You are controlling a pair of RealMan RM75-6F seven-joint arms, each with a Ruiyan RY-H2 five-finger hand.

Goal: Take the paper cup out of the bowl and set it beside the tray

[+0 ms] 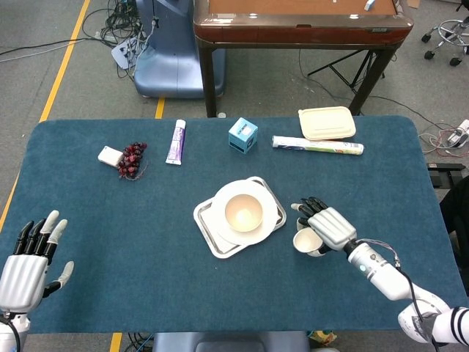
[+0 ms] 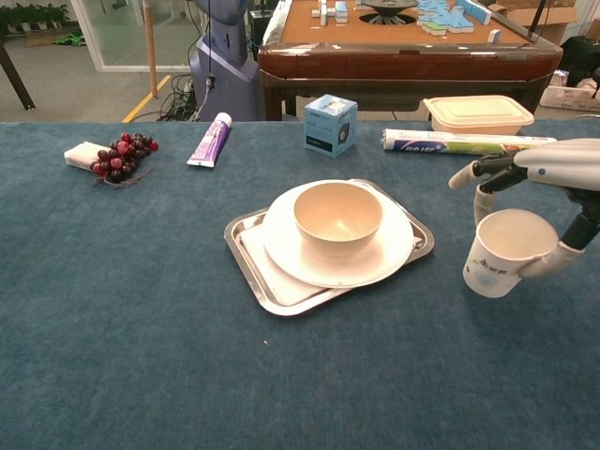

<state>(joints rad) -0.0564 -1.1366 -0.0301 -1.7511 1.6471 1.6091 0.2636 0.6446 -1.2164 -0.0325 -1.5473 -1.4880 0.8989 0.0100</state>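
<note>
A white paper cup with a small printed mark is tilted to the right of the metal tray, low over the blue cloth. My right hand grips it around the rim and side; in the head view the cup shows under that hand. The cream bowl is empty and stands on a white plate in the tray. My left hand is open, fingers spread, at the table's near left corner, holding nothing.
Along the far side lie a white box with red grapes, a purple tube, a blue carton, a wrapped roll and a lidded cream container. A brown table stands behind.
</note>
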